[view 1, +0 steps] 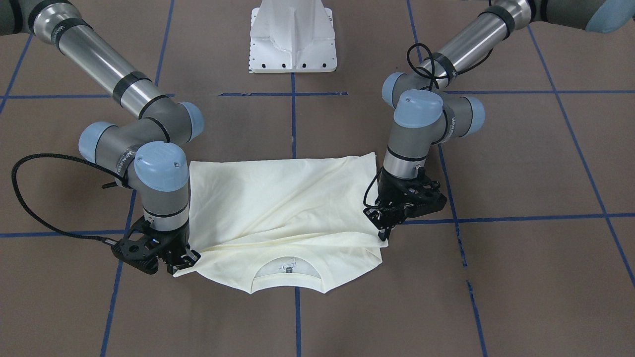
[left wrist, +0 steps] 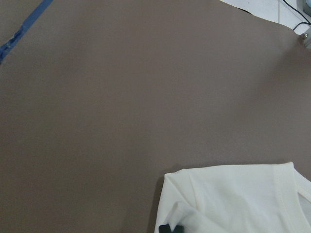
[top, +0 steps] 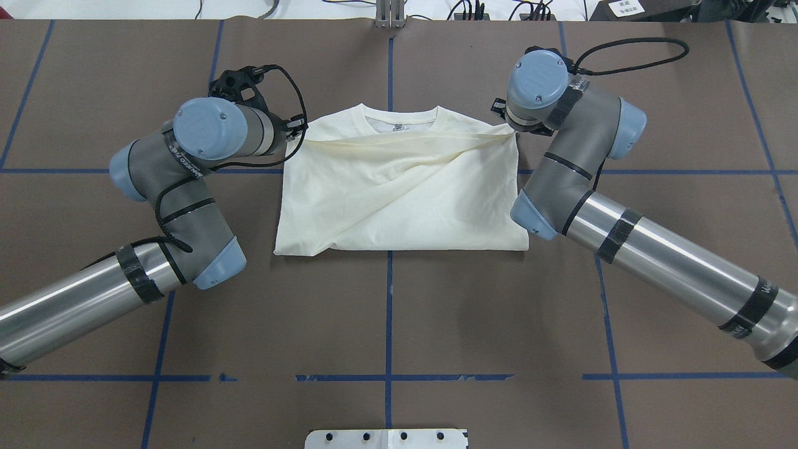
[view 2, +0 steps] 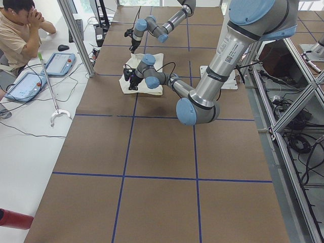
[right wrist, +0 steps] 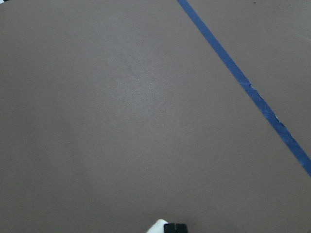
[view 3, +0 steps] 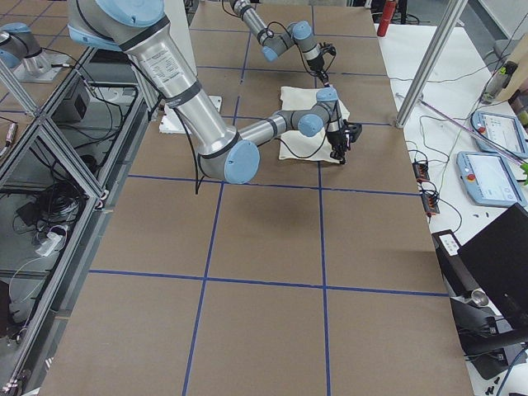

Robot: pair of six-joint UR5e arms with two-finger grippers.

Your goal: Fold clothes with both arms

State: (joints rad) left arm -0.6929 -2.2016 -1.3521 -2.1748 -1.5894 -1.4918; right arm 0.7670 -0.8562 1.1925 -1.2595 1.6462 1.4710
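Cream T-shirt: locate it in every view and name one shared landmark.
Front-facing: cream T-shirt lies centre, neckline toward the bottom.
Overhead: shirt upper centre, neckline toward the top.
Exterior left: shirt small, upper middle.
Exterior right: shirt small, upper middle.
Left wrist: one shirt corner, bottom right.
Right wrist: shirt sliver at bottom edge.
Landmark: lengthwise blue tape line under the shirt, all exterior views.

Cream T-shirt [view 2: 158,58] on brown table [view 2: 152,152]

Brown table [top: 436,312], blue tape grid [top: 405,377]; white side desk [view 2: 30,126], seated operator [view 2: 15,30], aluminium frame post [view 2: 76,35].
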